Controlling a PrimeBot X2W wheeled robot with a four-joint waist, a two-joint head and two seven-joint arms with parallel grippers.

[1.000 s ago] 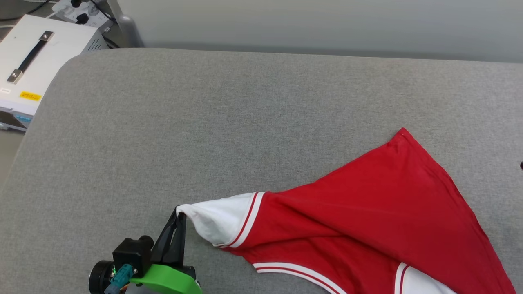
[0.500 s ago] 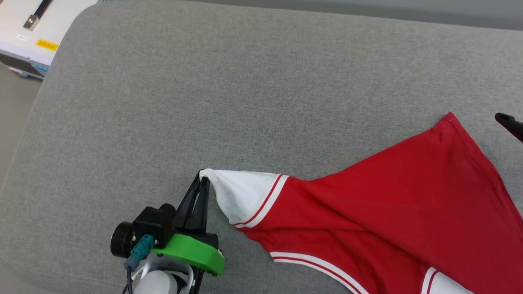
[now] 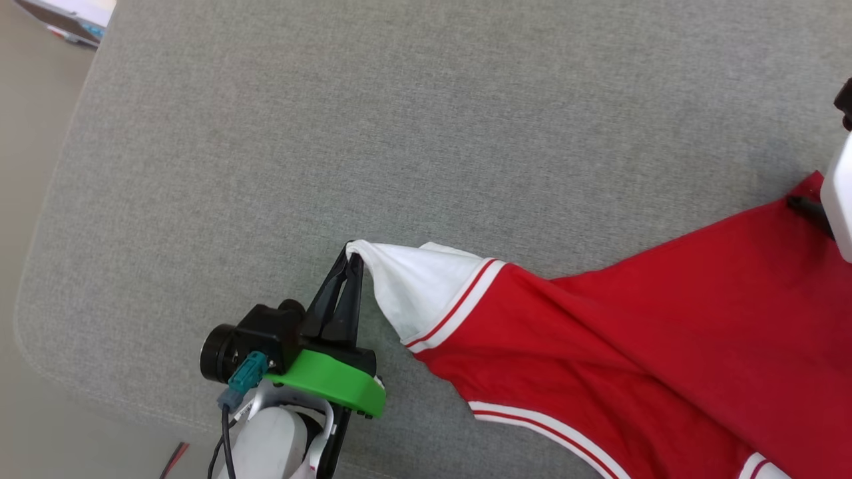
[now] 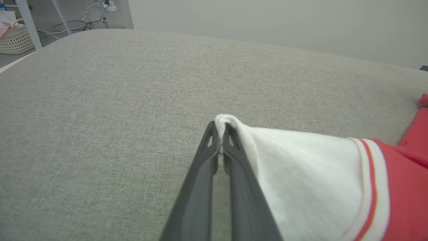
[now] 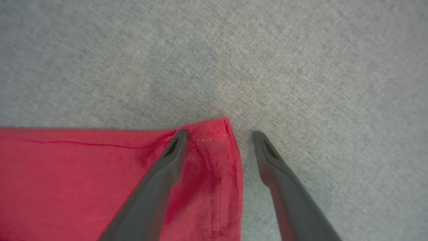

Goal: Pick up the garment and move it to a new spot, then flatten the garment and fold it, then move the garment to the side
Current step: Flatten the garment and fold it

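The garment (image 3: 639, 346), a red shirt with white sleeves and red-white striped trim, lies plain side up on the grey cushion, stretched from lower middle to the right edge. My left gripper (image 3: 353, 256) is shut on the tip of its white sleeve (image 4: 301, 167), the cloth pinched between the fingertips (image 4: 219, 129). My right gripper (image 5: 219, 135) hangs open over the garment's far red corner (image 5: 214, 134); that corner lies between the two fingers, one finger over the red cloth, the other over bare cushion. In the head view that arm's pale wrist (image 3: 840, 193) shows at the right edge.
The grey cushion (image 3: 399, 133) has a rounded left edge with beige floor (image 3: 26, 199) beyond it. A white box corner (image 3: 66, 16) sits at the top left. The left wrist view has a white basket (image 4: 13, 38) and cables on the floor behind.
The head camera has tilted down, shifting the scene up. The left gripper keeps its hold on the sleeve. The right arm has come in over the garment's far corner.
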